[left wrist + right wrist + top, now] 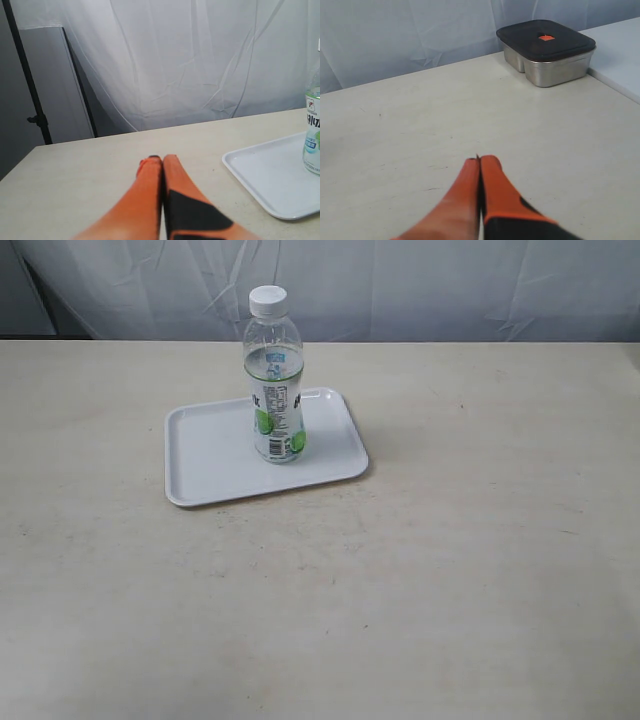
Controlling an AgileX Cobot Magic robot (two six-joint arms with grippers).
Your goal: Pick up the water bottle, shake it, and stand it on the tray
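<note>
A staged lab recording bay, not a lived-in room.
A wrinkled white fabric backdrop [420, 285] hung behind a wide pale beige wood-grain tabletop [450, 570]; a thin black metal stand pole [24, 75] and a flat grey upright panel [60, 90] stood beside it.

High exterior, low wrists; tray [205, 455] shared exterior-left
</note>
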